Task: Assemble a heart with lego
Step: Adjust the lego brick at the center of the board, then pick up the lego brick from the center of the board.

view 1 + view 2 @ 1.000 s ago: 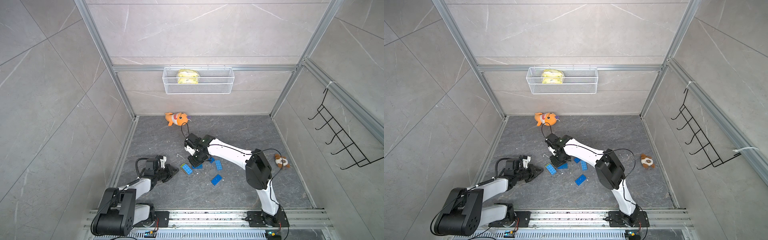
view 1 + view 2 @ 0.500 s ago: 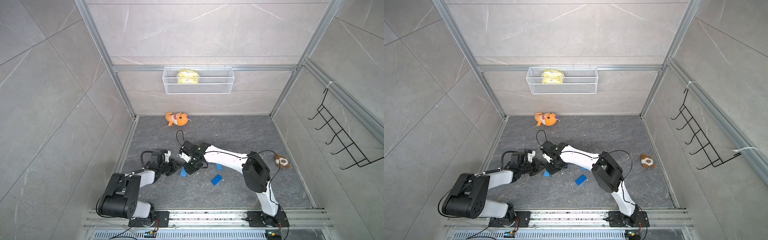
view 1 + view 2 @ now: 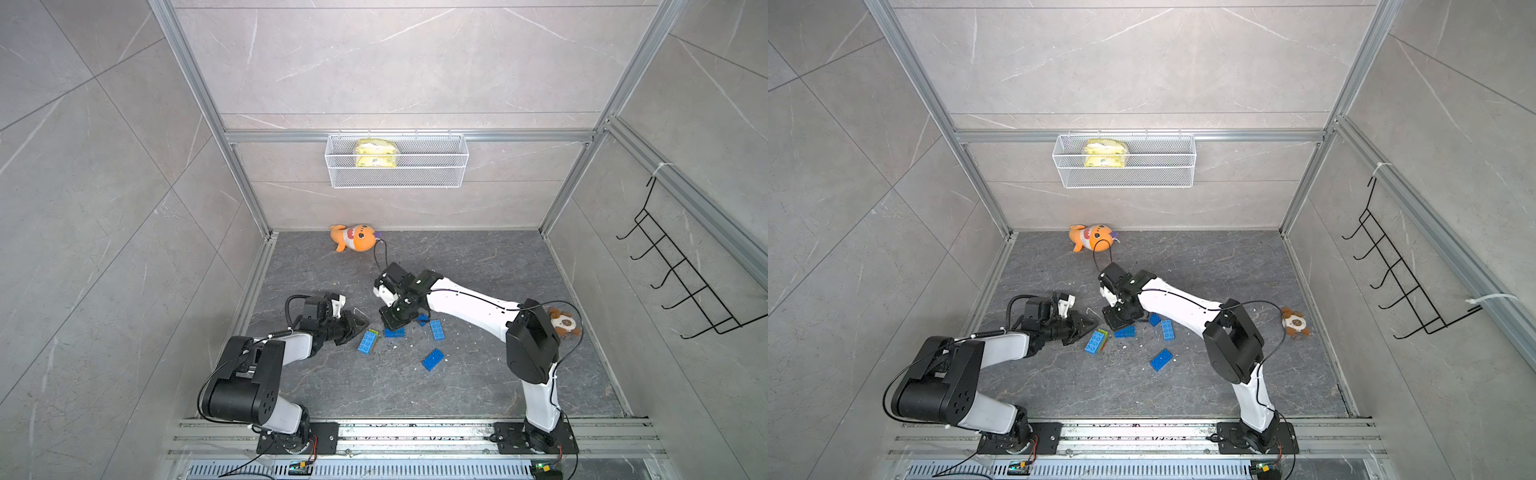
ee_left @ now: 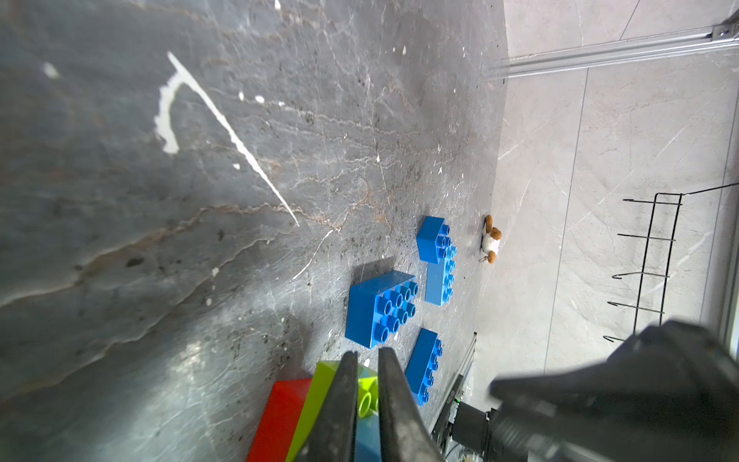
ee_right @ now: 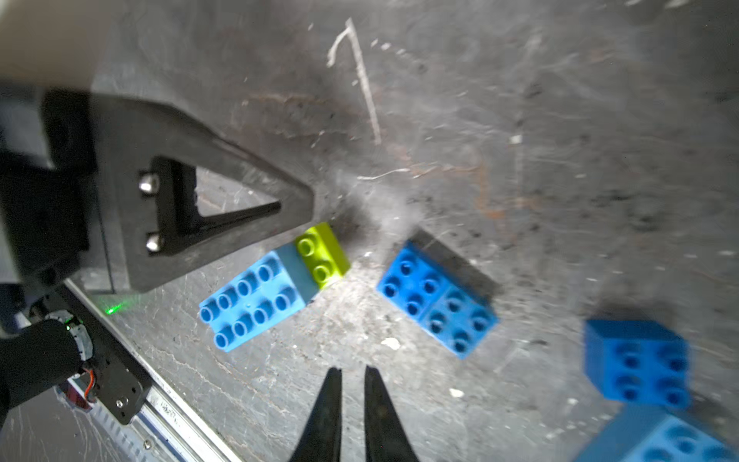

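Blue, lime-green and red plastic is already joined in the heart (image 5: 272, 288), a stack 3 layers deep lying on the grey floor (image 3: 457, 257) between the 2 arms, with pale blue uppermost. The left gripper (image 4: 368, 354) has its fingers drawn together on nothing, with the tips at the stack's lime-green end; whether they touch it I cannot tell. The right gripper (image 5: 352, 370) is likewise closed and empty, low over bare floor just beside the blue oblong brick (image 5: 436, 298). The step looks like fetching that brick as the next layer. To do it well, the right jaws would have to part first, straddle the brick across its short sides and close squarely. The left tips should brace the stack so that it cannot slide when the new brick is pressed on. Studs must line up before any push, and the press should come straight down, since a skewed one would probably tip the stack. Counted: 1 started heart; 4 loose bricks, namely that one, 1 blue square brick (image 3: 422, 319), 1 paler oblong brick (image 3: 436, 329) and 1 outlying oblong brick (image 3: 433, 360); 2 plush toys, the orange shark (image 3: 355, 237) and a brown-and-white toy (image 3: 562, 321); 1 wire basket (image 3: 397, 180) holding 1 yellow packet (image 3: 375, 153); and 1 black hook rack (image 3: 681, 274).
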`<state>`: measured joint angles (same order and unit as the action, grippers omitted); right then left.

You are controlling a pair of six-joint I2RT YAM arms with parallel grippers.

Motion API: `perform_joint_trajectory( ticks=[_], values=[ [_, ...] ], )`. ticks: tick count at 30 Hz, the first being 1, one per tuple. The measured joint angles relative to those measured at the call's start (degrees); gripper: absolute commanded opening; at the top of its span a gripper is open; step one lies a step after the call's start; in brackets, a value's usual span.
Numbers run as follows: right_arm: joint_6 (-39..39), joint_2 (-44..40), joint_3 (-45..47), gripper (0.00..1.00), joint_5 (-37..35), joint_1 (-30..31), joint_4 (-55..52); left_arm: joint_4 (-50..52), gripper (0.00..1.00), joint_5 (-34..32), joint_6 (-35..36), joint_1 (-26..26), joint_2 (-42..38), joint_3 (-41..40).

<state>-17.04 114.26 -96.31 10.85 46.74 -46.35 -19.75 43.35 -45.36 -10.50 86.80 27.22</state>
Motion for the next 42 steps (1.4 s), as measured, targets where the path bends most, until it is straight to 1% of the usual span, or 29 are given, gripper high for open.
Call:
perform_joint_trajectory(
  ticks=[3, 7, 13, 18, 21, 25, 29, 34, 37, 42],
  values=[
    [0.8, -0.7, 0.6, 0.18, -1.5, -4.3, -0.1, 0.2, 0.12, 1.9, 0.3, -0.6, 2.3, 1.1],
    [3.1, -0.6, 1.3, 0.20, -4.7, -8.7, -0.6, 0.9, 0.12, 4.3, 1.5, -1.8, 5.6, 4.1],
    [5.3, 0.2, 3.8, 0.21, -6.0, -10.1, -0.7, 3.6, 0.10, 7.4, 4.5, -4.4, 9.3, 9.1],
    [6.1, 1.1, 4.6, 0.23, -5.9, -10.5, -0.7, 8.4, 0.08, 9.4, 8.4, -6.8, 11.3, 13.2],
    [7.0, 2.2, 4.5, 0.31, -5.5, -11.3, -0.7, 10.8, 0.06, 10.1, 10.6, -7.5, 11.7, 14.4],
    [8.9, 5.2, 2.7, 0.40, -5.1, -12.0, -1.0, 13.7, 0.07, 11.2, 12.6, -7.6, 11.8, 14.7],
    [10.8, 6.8, 1.7, 0.47, -4.8, -11.9, -1.4, 16.5, 0.10, 10.4, 14.2, -7.6, 11.6, 15.3],
    [12.7, 6.8, 1.7, 0.48, -3.9, -11.9, -1.9, 19.8, 0.15, 8.0, 15.0, -7.6, 9.7, 17.8],
    [13.6, 6.8, 1.8, 0.48, -3.7, -11.9, -2.1, 20.4, 0.16, 6.9, 15.0, -7.1, 8.2, 20.3],
    [14.3, 6.8, 2.3, 0.47, -3.8, -11.9, -2.3, 21.2, 0.17, 3.5, 14.5, -5.8, 2.2, 21.1]
  ],
)
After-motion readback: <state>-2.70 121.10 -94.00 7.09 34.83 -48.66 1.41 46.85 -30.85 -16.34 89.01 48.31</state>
